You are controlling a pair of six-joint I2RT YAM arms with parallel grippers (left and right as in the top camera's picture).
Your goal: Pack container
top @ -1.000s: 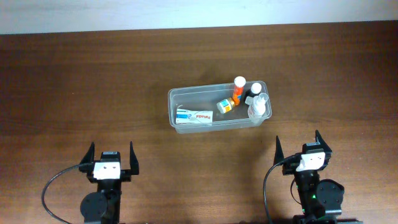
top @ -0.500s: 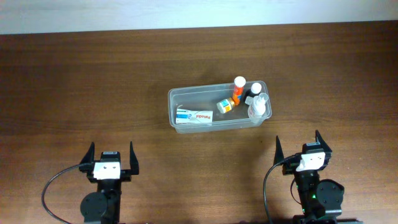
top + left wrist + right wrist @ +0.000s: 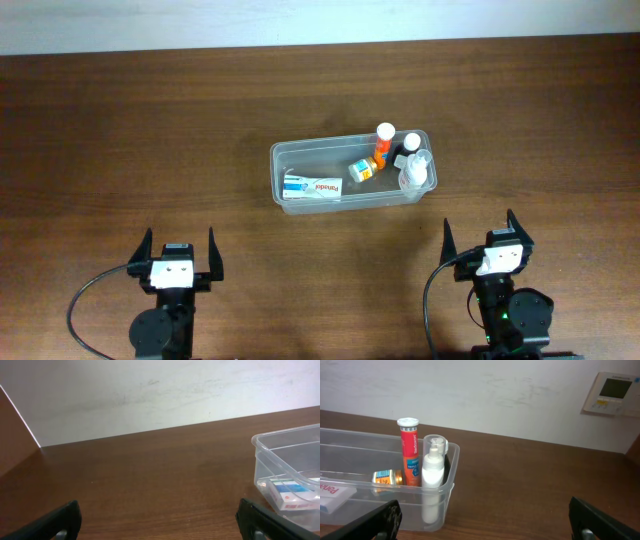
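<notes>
Two grippers sit back from the work, and both are spread wide with nothing between the fingers: the left gripper (image 3: pixel 179 240) and the right gripper (image 3: pixel 479 226).

The container (image 3: pixel 300 146) stands on the table (image 3: pixel 120 130) well ahead of both. It is ahead and to the right of the left gripper, and ahead and a little to the left of the right one.

We judge the tub to be light even when loaded. Its thin clear walls are likely to flex under a pinch, and the smooth plastic looks slippery. We would take it by the rim at a short end, one finger inside and one outside. The end nearer the left gripper looks the freer one.

It is see-through, rectangular, with rounded corners and a rolled rim. At the end toward the left gripper a flat white and blue box (image 3: pixel 312 187) lies down. At the end toward the right gripper stand an orange tube (image 3: pixel 409 457) and a clear spray bottle (image 3: pixel 433 467), with a small jar (image 3: pixel 387 477) beside them. A dark bottle (image 3: pixel 409 147) with a white cap stands there too. These upright pieces could topple if the tub is jerked.
</notes>
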